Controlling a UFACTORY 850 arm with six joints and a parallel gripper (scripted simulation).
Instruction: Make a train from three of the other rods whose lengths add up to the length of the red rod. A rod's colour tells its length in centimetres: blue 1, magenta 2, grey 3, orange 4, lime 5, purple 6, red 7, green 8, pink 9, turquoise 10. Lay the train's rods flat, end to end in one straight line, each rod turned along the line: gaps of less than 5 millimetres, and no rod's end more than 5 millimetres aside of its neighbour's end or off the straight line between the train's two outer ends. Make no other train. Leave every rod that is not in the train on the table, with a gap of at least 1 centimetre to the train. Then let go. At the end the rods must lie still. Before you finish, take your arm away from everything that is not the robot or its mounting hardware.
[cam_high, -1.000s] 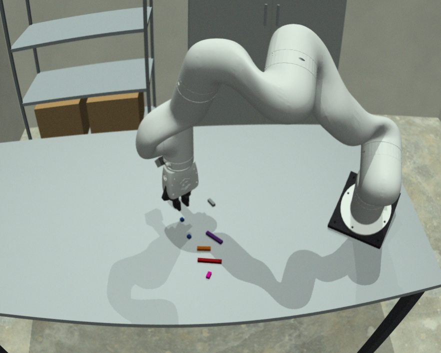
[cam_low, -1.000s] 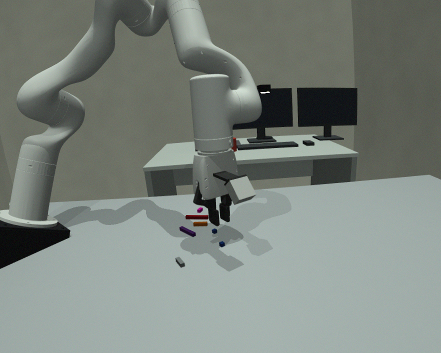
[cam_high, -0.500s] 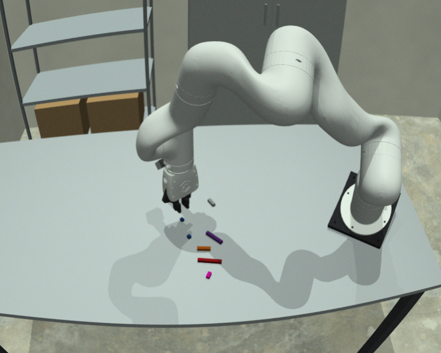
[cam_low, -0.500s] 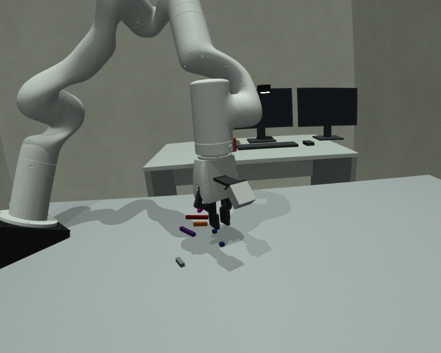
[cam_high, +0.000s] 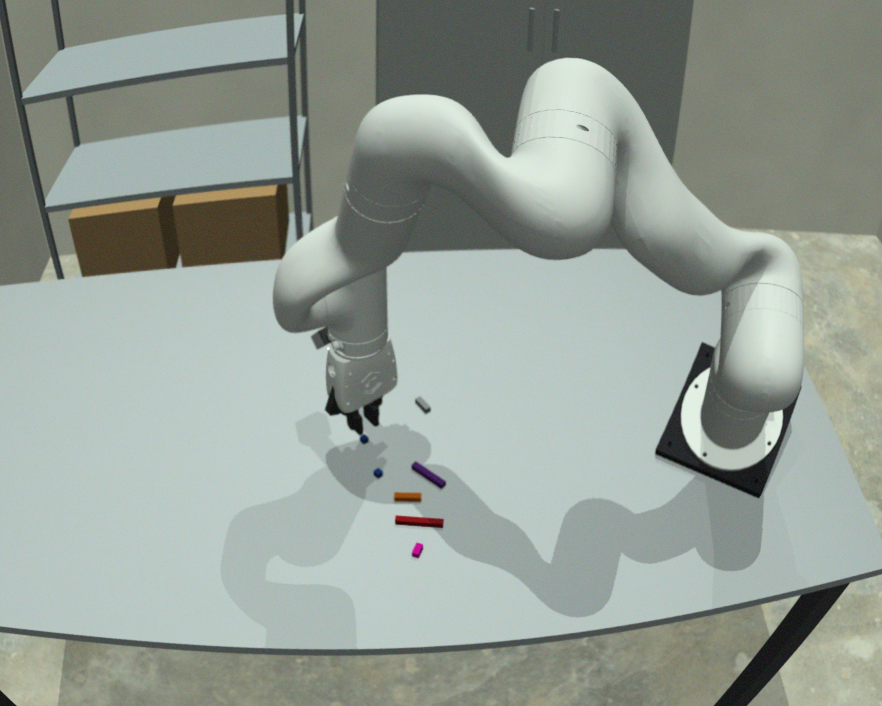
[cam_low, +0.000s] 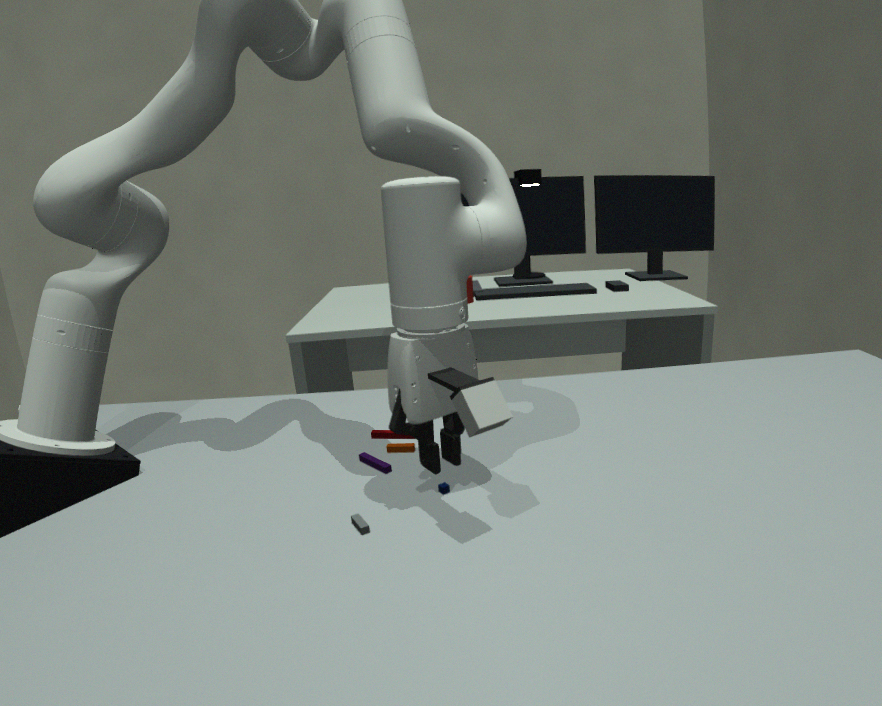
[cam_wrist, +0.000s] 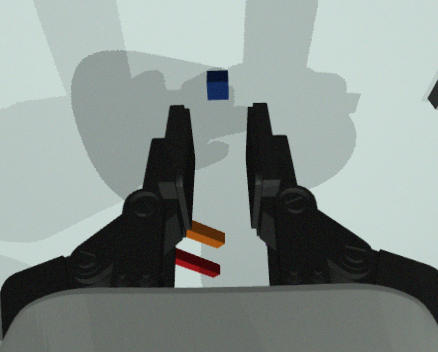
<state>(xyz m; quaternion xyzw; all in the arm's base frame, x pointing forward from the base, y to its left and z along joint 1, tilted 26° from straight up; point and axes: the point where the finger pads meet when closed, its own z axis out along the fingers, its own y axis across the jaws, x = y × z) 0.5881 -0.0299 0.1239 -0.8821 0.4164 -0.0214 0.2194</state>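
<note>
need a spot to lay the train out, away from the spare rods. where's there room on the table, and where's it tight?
Room: the wide stretch left of the blue rods, and the strip between the magenta rod and the table's near edge. Tight: the cluster of purple rod, orange rod and red rod, below the empty gripper.

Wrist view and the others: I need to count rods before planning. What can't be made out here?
Exterior view: the fingers hide the magenta rod and one blue rod; only the other blue rod shows.
Wrist view: a finger covers the left ends of the orange rod and red rod; a dark rod is cut off by the right edge.
</note>
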